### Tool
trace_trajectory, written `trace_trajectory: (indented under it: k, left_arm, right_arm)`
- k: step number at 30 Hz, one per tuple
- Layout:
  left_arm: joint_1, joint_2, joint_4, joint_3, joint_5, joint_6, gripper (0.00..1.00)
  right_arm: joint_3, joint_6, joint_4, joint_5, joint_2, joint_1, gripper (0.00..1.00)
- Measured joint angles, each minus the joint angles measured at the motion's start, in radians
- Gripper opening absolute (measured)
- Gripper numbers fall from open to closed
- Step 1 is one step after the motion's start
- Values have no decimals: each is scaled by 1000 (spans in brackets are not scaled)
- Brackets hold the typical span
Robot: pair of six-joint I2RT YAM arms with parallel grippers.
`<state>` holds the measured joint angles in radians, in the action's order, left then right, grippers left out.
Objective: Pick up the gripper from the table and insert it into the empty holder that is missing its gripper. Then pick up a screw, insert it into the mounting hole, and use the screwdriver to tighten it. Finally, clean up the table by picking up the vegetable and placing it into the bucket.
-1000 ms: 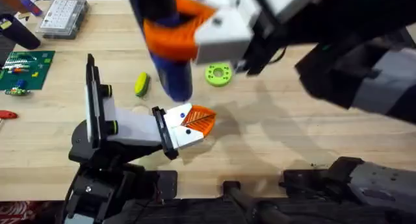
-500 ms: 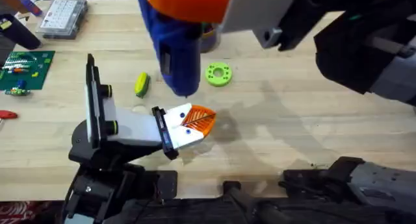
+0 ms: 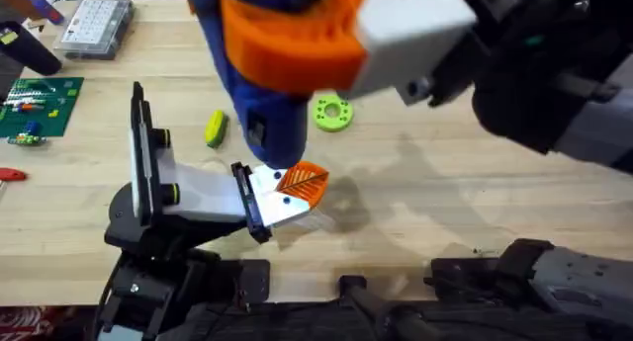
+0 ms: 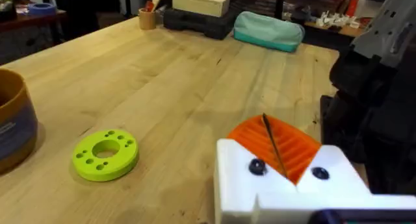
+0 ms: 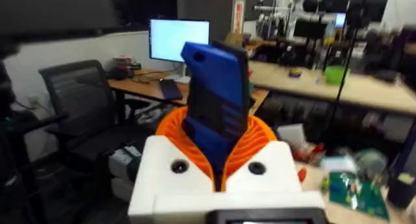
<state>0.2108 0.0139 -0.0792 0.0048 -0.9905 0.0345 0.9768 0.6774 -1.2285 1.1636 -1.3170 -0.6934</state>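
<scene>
The right arm reaches in from the lower right and rises close under the overhead camera, large and blurred, crossing toward the upper middle. Its right gripper (image 3: pixel 287 44) has white fingers with orange ribbed pads (image 5: pixel 260 136), clamped around the blue screwdriver (image 5: pixel 216 110), which points down at the left arm's end. The left arm lies low near its base at the lower left, wrist stretched toward the middle. Its left gripper (image 3: pixel 295 188) shows white fingers and an orange pad (image 4: pixel 286 146), jaws closed together.
</scene>
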Motion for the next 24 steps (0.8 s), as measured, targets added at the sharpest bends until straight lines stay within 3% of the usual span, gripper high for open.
trace_trajectory:
  k: [24]
  left_arm:
    - [0, 0, 0, 0, 0, 0, 13]
  right_arm:
    - [-34, 9, -29, -36, -51, 11, 35]
